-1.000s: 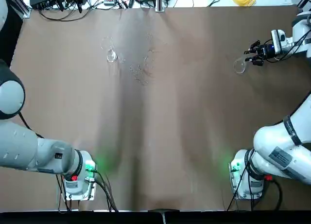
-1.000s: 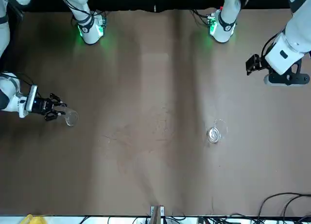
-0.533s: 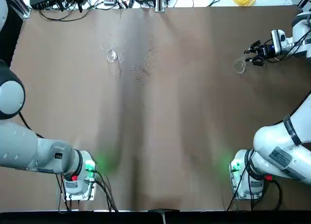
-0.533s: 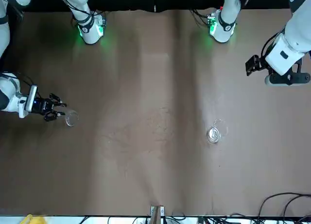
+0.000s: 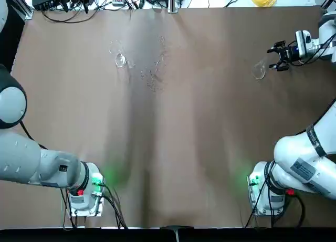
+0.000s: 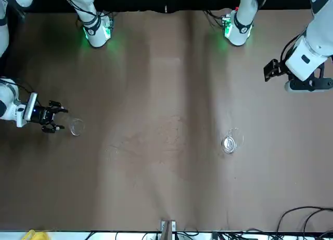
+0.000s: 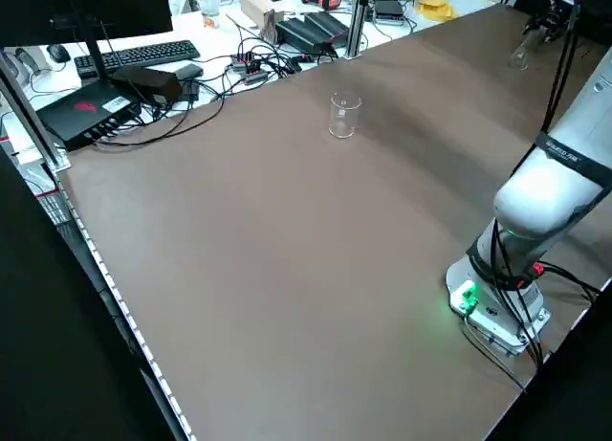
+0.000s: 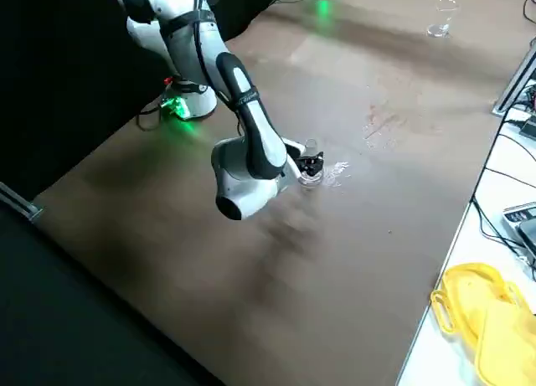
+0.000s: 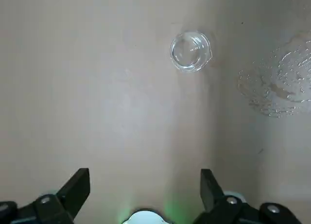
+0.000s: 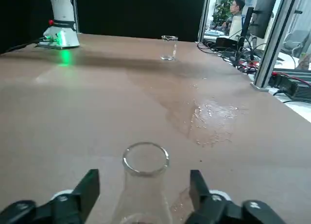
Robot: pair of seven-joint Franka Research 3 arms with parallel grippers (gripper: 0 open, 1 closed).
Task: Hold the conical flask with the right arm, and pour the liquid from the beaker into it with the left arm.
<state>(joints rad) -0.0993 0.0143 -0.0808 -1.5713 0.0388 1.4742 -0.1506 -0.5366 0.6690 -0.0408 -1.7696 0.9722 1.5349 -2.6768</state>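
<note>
No text is legible; the print on the dark strap [image 7: 576, 160] of one robot arm [image 7: 550, 187], near 3 o'clock in the left side view, is unreadable.

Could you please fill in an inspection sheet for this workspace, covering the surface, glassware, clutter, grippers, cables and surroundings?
Surface: brown tabletop, wet with droplets between the two vessels.
Conical flask: upright on the table, between the right gripper's fingers, not gripped.
Beaker: upright, free-standing, on the left arm's side.
Clutter among the glassware: nothing seen.
Right gripper: open, around the flask.
Left gripper: open and empty, over the table.
Cables: black ones tangled past the far edge; others strapped along the right arm.
Surroundings: monitor, keyboard, yellow item; a seated person beyond.
</note>
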